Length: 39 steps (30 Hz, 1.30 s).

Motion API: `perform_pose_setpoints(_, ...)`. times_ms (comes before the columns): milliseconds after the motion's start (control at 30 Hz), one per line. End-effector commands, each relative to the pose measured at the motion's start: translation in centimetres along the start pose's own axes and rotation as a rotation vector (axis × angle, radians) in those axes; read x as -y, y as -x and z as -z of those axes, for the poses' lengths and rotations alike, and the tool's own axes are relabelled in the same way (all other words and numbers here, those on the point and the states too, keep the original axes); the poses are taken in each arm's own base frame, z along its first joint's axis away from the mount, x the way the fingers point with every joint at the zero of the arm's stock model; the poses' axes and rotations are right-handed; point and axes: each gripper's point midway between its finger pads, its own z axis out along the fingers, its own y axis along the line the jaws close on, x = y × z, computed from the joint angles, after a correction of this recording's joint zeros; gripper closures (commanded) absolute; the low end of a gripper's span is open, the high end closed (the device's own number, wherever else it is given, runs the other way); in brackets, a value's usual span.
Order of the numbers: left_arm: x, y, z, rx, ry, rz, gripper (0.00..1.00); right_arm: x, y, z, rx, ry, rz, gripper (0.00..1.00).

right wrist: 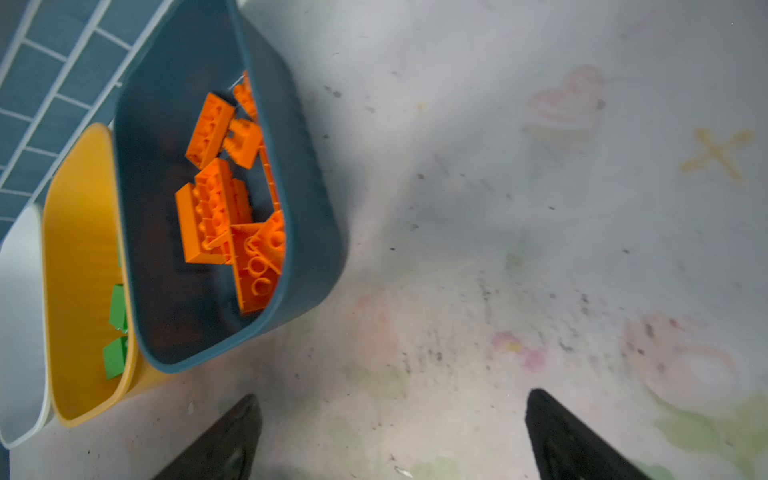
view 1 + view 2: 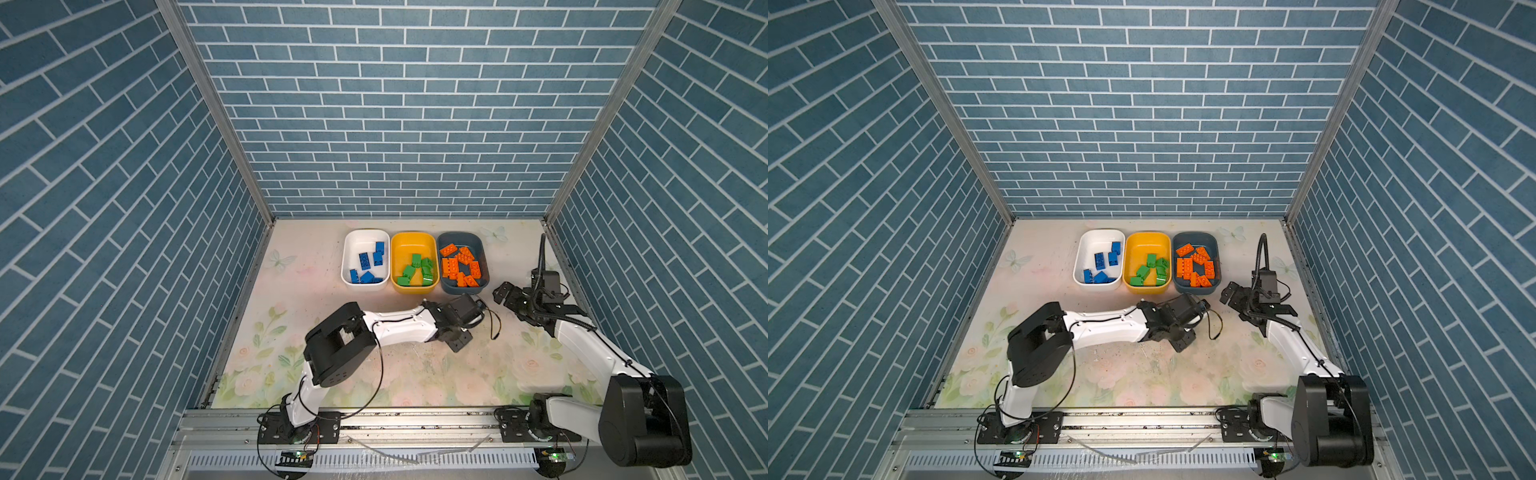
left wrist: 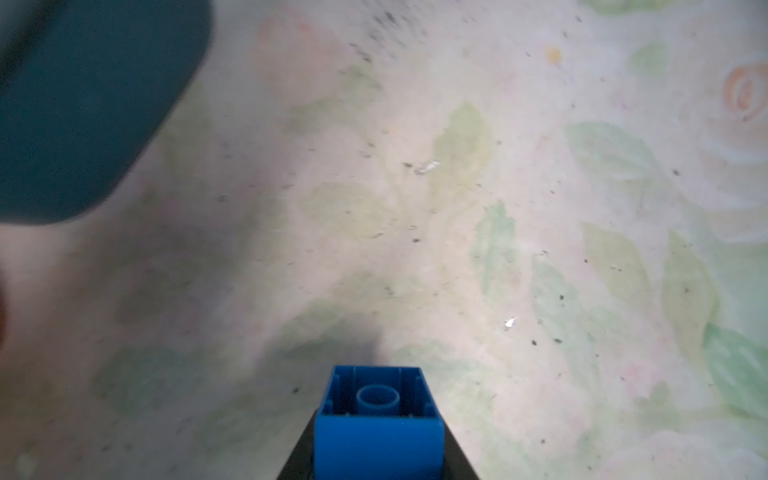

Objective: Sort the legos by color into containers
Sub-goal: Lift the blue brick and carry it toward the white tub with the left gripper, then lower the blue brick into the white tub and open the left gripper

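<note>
Left end effector (image 3: 378,471) gripped one blue brick (image 3: 376,415) over the bench (image 3: 415,208), just before the teal tub (image 2: 446,241). Right end effector (image 1: 392,399) gaped wide, empty. The white tub (image 2: 357,243) with blue bricks stood farthest left. Risk: an early release would drop it onto the mat.

Place: robot lab test cell
Walls: brick-print panels (image 2: 395,124) on aluminium frame (image 2: 215,104)
Floor: floral mat (image 2: 415,374)
Fixtures: robot arms (image 2: 399,326) bolted to metal rail (image 2: 415,420)
</note>
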Motion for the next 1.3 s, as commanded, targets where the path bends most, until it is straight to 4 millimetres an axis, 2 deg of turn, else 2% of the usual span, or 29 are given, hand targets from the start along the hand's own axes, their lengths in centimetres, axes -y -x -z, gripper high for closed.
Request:
perform_pose_setpoints(0, -3.8, 1.7, 2.4, 0.101, 0.037, 0.15, 0.75, -3.8, 1.8, 0.1, 0.046, 0.06, 0.126, 0.01)
perform_pose_setpoints(200, -13.0, 0.1, 6.0, 0.129, 0.187, 0.341, 0.75, -10.8, 2.2, 0.6, 0.088, 0.219, 0.309, 0.01)
perform_pose_setpoints(400, -22.4, -2.2, 9.9, 0.137, 0.397, 0.525, 0.74, -17.8, 0.8, 1.7, 0.11, 0.382, 0.558, 0.01)
perform_pose_setpoints(533, -26.8, -3.5, 11.0, 0.119, 0.483, 0.615, 0.73, -20.2, 0.5, 1.8, 0.126, 0.429, 0.617, 0.01)
perform_pose_setpoints(667, -31.2, -5.2, 11.0, 0.063, 0.523, 0.751, 0.72, -20.7, 0.7, 1.4, 0.125, 0.41, 0.633, 0.01)
perform_pose_setpoints(833, -36.2, -6.6, 9.4, -0.027, 0.528, 0.884, 0.72, -20.1, 1.1, 1.4, 0.138, 0.358, 0.63, 0.01)
perform_pose_setpoints(1067, -40.4, -3.7, 7.3, -0.033, 0.507, 0.893, 0.68, -18.6, 1.5, 1.8, 0.151, 0.28, 0.632, 0.01)
perform_pose_setpoints(1267, -43.0, -2.8, 5.4, -0.025, 0.564, 0.912, 0.62, -17.7, 1.3, 2.0, 0.148, 0.252, 0.626, 0.01)
